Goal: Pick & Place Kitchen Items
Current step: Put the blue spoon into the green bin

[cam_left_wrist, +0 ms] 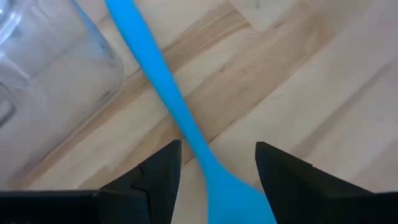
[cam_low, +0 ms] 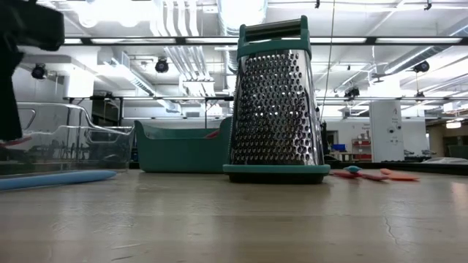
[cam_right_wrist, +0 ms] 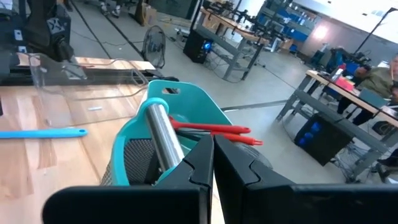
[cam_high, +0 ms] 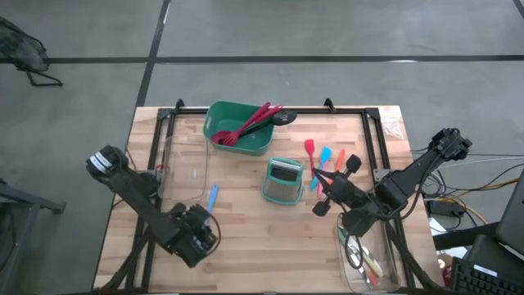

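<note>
Blue spoon's [cam_left_wrist: 186, 130] bowl cut off.

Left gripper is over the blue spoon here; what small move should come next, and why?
Probably lower the left gripper a little and close. Its fingers stand open on either side of the blue spoon, which lies flat on the table beside the clear tray, not yet gripped.
</note>
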Controlling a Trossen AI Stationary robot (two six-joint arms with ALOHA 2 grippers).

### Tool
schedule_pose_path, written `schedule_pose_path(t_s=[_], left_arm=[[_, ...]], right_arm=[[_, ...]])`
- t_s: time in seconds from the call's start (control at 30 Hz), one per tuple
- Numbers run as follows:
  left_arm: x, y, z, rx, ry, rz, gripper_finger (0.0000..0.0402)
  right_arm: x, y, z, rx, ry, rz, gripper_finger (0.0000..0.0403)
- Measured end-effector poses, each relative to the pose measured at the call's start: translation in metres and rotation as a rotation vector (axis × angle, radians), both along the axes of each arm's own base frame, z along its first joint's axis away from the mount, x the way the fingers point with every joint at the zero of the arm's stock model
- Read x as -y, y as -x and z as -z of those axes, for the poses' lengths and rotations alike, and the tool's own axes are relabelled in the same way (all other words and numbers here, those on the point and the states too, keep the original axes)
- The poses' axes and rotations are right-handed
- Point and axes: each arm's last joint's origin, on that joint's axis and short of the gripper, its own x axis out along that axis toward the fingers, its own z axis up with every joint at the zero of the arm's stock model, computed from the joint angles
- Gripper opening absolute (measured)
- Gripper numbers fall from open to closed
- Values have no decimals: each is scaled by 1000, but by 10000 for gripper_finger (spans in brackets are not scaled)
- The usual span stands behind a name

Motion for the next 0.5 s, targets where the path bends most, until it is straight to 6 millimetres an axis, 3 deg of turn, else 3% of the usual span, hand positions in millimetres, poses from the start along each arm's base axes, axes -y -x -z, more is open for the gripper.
schedule_pose_path(t_s=[0.5], left_arm=[[9,-7,45,-109,-34,-32,210]], right_arm=[[0,0,3,0,-1,-1,9]])
